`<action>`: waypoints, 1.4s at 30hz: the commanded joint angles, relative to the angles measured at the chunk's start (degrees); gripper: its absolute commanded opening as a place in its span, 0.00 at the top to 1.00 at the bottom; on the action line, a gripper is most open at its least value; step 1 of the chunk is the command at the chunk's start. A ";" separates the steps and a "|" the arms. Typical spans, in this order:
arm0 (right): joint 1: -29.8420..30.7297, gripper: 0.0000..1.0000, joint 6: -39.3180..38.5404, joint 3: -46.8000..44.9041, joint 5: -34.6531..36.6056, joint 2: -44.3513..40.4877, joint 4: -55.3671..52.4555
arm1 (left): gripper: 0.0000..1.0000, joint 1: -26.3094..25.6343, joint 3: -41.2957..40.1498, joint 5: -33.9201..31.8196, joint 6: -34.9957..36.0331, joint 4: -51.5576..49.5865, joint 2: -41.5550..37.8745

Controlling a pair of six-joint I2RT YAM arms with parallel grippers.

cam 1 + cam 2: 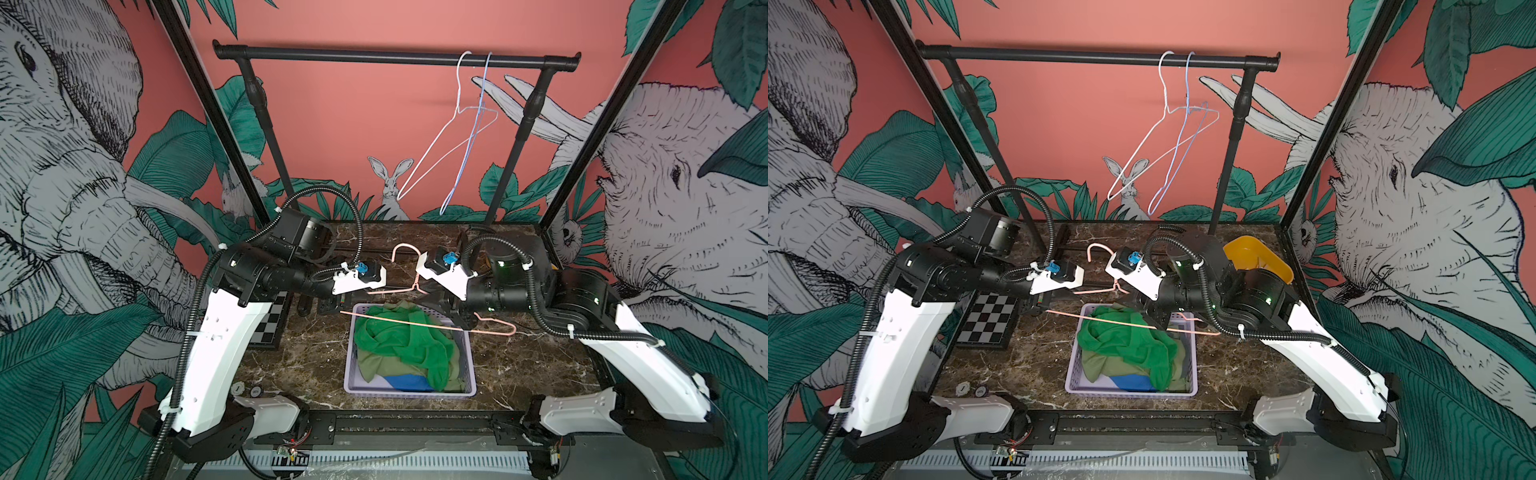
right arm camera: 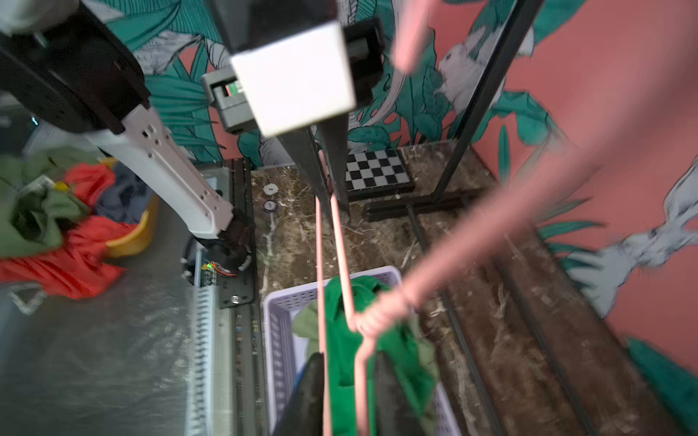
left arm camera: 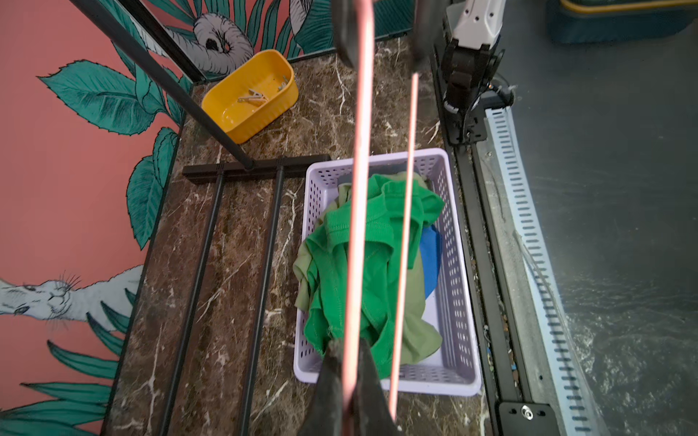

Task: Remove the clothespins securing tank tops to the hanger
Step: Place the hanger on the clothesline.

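Observation:
A bare pink wire hanger (image 1: 415,323) (image 1: 1108,320) hangs level over a lilac basket (image 1: 409,394). No tank top hangs on it. In the basket lie the tank tops: bright green (image 1: 399,336) on top, olive (image 1: 374,365) under it, blue (image 1: 405,381) at the front. My left gripper (image 3: 349,347) (image 1: 338,309) is shut on the hanger's wire (image 3: 359,188) at its left end. My right gripper (image 2: 349,358) (image 1: 453,316) stands open near the hanger's twisted neck, with both wires (image 2: 342,245) running between its fingers. Clothespins (image 3: 252,99) lie in a yellow tub (image 3: 226,113) at the back right.
Two empty wire hangers (image 1: 457,137) hang on the black rail (image 1: 374,56) at the back. The rack's floor bars (image 3: 264,264) lie behind the basket. A checkerboard (image 1: 988,322) sits at the left. Off the table a bin of clothes (image 2: 75,226) shows beside the left arm's base.

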 commanded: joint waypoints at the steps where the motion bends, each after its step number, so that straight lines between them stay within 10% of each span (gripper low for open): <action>1: 0.07 0.60 -1.93 2.69 2.04 -0.79 -4.93 | 1.00 0.14 3.79 -2.77 4.73 -5.43 -1.30; 9: -5.98 0.36 -1.37 -2.64 6.29 -7.44 -8.11 | 1.00 0.14 8.79 -0.84 8.39 -11.81 -2.42; 42: -8.05 0.47 2.56 -9.54 13.03 -9.78 -15.89 | 1.00 0.14 13.68 3.80 11.28 -19.02 0.01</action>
